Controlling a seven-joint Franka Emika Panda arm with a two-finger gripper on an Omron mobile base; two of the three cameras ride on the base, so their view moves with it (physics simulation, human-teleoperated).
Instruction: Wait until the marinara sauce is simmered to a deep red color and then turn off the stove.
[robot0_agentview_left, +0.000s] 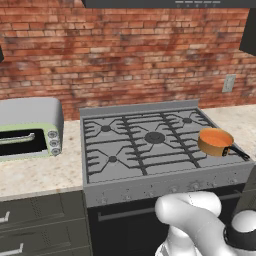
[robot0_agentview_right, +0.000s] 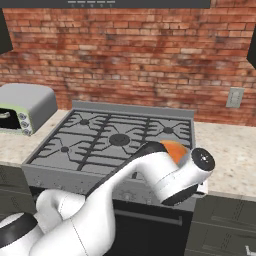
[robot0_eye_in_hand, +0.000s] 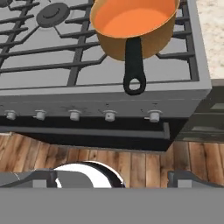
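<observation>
The marinara sauce (robot0_eye_in_hand: 131, 19) is a smooth orange disc inside a small copper saucepan (robot0_eye_in_hand: 151, 46) on the front right burner of the stove (robot0_eye_in_hand: 43, 89). The pan's dark handle (robot0_eye_in_hand: 134, 65) reaches toward the stove's front edge. Seven small knobs (robot0_eye_in_hand: 109, 115) line the front panel above the black oven door. My gripper (robot0_eye_in_hand: 113, 181) hangs in front of the stove, above knob height, open, with its fingers far apart and nothing between them. From the left the sauce (robot0_agentview_left: 216, 136) and stove (robot0_agentview_left: 140, 165) show plainly. On the right my arm covers most of the sauce (robot0_agentview_right: 175, 150).
A grey-and-green toaster oven (robot0_agentview_left: 30, 130) sits on the counter left of the stove. A speckled counter (robot0_agentview_right: 230, 155) runs to the stove's right, under a wall outlet (robot0_agentview_right: 235, 97). Dark drawers (robot0_agentview_left: 35, 225) sit below; wood floor (robot0_eye_in_hand: 144, 159) lies beneath the hand.
</observation>
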